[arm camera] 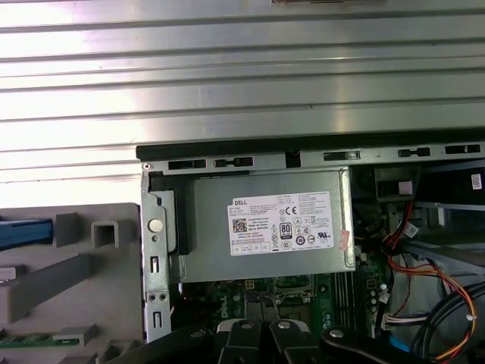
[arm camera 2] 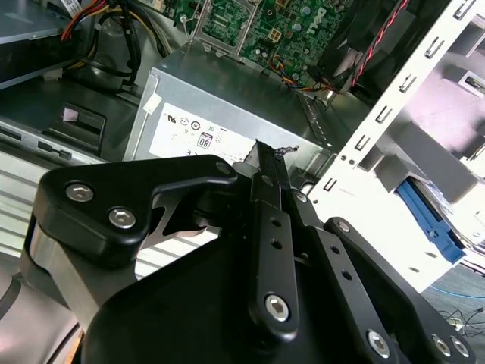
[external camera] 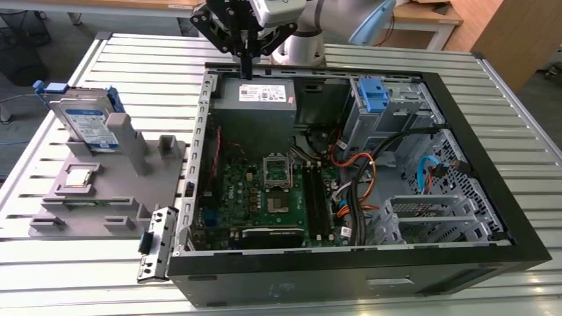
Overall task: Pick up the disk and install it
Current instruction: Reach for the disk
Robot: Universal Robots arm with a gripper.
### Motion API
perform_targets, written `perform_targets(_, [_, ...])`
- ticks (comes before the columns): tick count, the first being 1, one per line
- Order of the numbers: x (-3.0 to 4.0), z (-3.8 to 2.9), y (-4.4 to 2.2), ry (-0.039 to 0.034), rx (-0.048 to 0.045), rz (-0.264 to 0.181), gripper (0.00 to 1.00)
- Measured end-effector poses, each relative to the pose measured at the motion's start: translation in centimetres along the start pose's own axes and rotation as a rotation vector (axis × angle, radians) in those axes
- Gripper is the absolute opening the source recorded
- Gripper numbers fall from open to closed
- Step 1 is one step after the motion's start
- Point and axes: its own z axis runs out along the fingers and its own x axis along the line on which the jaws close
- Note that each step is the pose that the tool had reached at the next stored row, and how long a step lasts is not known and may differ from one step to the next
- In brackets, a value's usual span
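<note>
Disk [external camera: 88, 125], blue-railed, stands on edge in the grey fixture [external camera: 105, 197] outside the open computer case [external camera: 351, 276], toward the exterior view's left, with bare slatted table [external camera: 131, 59] behind it. Well apart from it, the gripper [external camera: 247, 74] hangs above the power supply [external camera: 256, 95] at the case's rear wall, its fingers pressed together and holding nothing.

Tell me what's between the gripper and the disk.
In the exterior view, the case wall and bare table slats separate gripper from disk.
</note>
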Motion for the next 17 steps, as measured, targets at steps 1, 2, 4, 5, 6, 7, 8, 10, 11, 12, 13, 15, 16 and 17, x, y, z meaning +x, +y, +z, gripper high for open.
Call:
perform_targets(1, [0.04, 0.0, 0.0, -0.0001, 0.0, 0.0, 0.11])
perform_targets(2, [0.1, 0.0, -0.01, 0.0, -0.0001, 0.0, 0.11])
perform_targets(4, [0.3, -0.02, -0.02, 0.0001, 0.0001, 0.0, 0.11])
perform_targets(5, [0.4, -0.01, -0.03, -0.0001, 0.0, 0.0, 0.11])
perform_targets(6, [0.49, -0.02, -0.04, 0.0, 0.0001, 0.0, 0.11])
perform_targets(7, [0.56, -0.01, -0.04, 0.0, 0.0, 0.0, 0.11])
perform_targets(8, [0.67, -0.02, -0.05, 0.0001, 0.0001, 0.0, 0.11])
perform_targets(10, [0.78, -0.02, -0.06, 0.0, 0.0, 0.0, 0.11])
perform_targets(11, [0.78, -0.02, -0.06, 0.0001, 0.0001, 0.0, 0.11])
perform_targets(12, [0.83, -0.02, -0.06, 0.0, 0.0, 0.0, 0.11])
perform_targets(13, [0.87, -0.02, -0.07, 0.0, 0.0, 0.0, 0.11])
perform_targets(15, [0.9, -0.02, -0.07, 0.0, 0.0, 0.0, 0.11])
perform_targets(16, [0.93, -0.03, -0.07, 0.0, 0.0001, 0.0, 0.11])
perform_targets(17, [0.98, -0.03, -0.08, 0.0, 0.0, 0.0, 0.11])
